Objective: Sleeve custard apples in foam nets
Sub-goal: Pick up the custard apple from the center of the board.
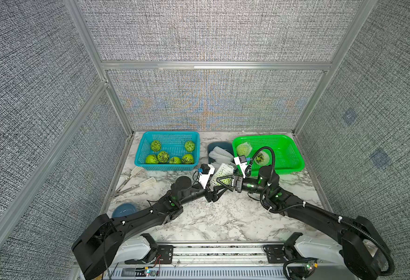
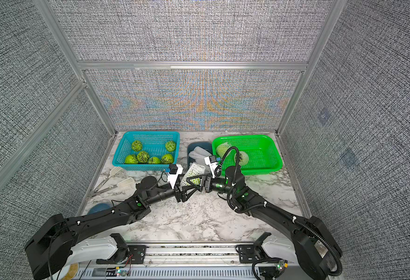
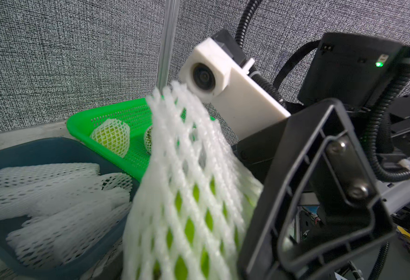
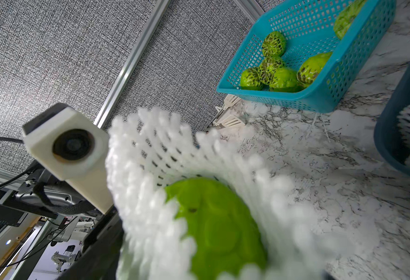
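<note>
**Item under work.** One custard apple (image 4: 223, 230) sits low inside a foam net (image 3: 187, 194). The net's open mouth flares well past the fruit, and the mesh covers its flanks but leaves one end bare. The pair appears to hang clear of the marble table (image 1: 223, 218), just in front of the dark blue tray (image 1: 219, 145) of spare nets (image 3: 53, 194), between your two grippers.

**Left gripper** (image 1: 224, 181). One finger (image 3: 320, 189) lies against the netted flank. Its partner is hidden behind the mesh, so you cannot tell whether it is clamped.

**Right gripper** (image 1: 235, 181). It meets the fruit from the opposite side. One of its fingers is in sight over the net, but its hold cannot be told either.

**Surroundings.**
- The green basket (image 1: 262, 137), hard beside the tray on your right arm's side, holds two sleeved fruits (image 1: 244, 148).
- The teal basket (image 1: 170, 134), near the tray on your left arm's side, holds six bare fruits (image 1: 163, 156).

**Step judged.** You are mid-sleeving, on what looks like the third fruit.

**Next move calls for.** Keep one firm hold on the fruit through the mesh while the other gripper draws the loose mouth over the bare end. Then carry it to the green basket. Do not release both sides at once.
</note>
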